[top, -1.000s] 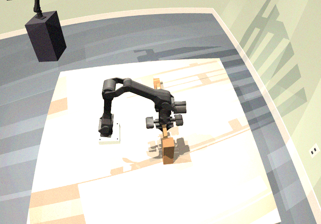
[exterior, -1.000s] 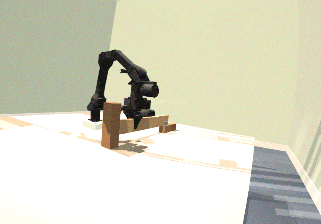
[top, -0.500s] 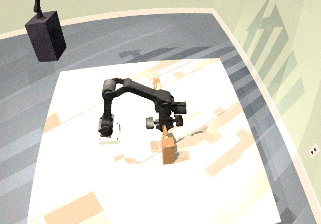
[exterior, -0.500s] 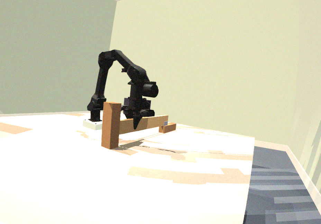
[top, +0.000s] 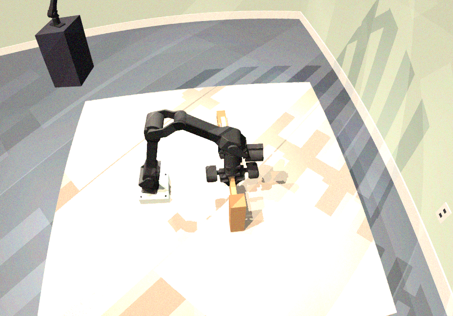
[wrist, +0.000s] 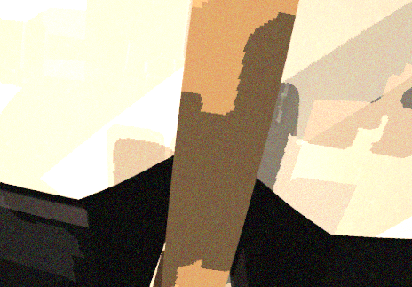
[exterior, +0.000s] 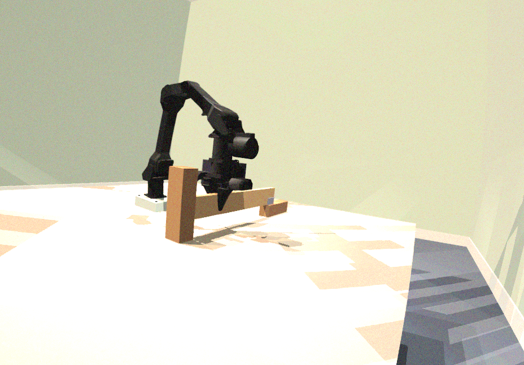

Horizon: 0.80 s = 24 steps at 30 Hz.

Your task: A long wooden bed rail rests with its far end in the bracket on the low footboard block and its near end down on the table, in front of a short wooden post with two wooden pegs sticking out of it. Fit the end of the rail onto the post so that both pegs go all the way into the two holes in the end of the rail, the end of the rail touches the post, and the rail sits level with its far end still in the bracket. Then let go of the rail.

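Note:
The long wooden rail [top: 233, 186] [exterior: 252, 199] [wrist: 222, 155] is off the table at its near end and looks about level. My gripper [top: 232, 181] [exterior: 220, 203] [wrist: 206, 166] is shut on it, one finger on each side, nearer the post end. The upright post [top: 237, 215] [exterior: 180, 205] hides the rail's near end in the exterior view. The pegs and holes are hidden, and I cannot tell whether any gap is left at the post. The rail's far end sits at the grey bracket [exterior: 270, 201] on the low footboard block [top: 220, 114] [exterior: 276, 208].
The arm's white base plate [top: 154, 198] [exterior: 151, 203] stands on the white table [top: 109, 261] [exterior: 169, 302], left of the rail. The arm arches over the rail's middle. A second black arm on a dark pedestal [top: 65, 56] stands off the table at the back left.

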Each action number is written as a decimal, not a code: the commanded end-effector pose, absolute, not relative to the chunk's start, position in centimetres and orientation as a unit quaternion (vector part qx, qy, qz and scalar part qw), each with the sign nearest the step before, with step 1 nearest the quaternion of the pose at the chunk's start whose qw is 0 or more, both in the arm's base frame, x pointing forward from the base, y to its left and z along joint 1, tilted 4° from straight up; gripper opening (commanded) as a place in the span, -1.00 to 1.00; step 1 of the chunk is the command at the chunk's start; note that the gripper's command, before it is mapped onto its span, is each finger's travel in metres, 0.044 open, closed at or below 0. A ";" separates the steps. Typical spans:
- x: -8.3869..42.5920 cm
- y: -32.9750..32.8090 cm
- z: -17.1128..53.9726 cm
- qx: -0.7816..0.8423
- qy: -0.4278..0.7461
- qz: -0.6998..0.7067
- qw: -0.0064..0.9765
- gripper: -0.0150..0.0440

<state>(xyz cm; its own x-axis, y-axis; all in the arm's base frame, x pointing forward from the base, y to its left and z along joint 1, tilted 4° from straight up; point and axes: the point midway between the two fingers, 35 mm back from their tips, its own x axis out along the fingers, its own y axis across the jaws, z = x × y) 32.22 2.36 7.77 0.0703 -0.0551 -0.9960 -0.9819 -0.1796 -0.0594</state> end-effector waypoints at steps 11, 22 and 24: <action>32.3 2.5 8.1 -0.576 0.453 0.508 0.454 -0.49; 32.3 2.7 7.9 -0.576 0.453 0.508 0.454 -0.49; 32.3 2.7 7.9 -0.576 0.453 0.508 0.454 -0.49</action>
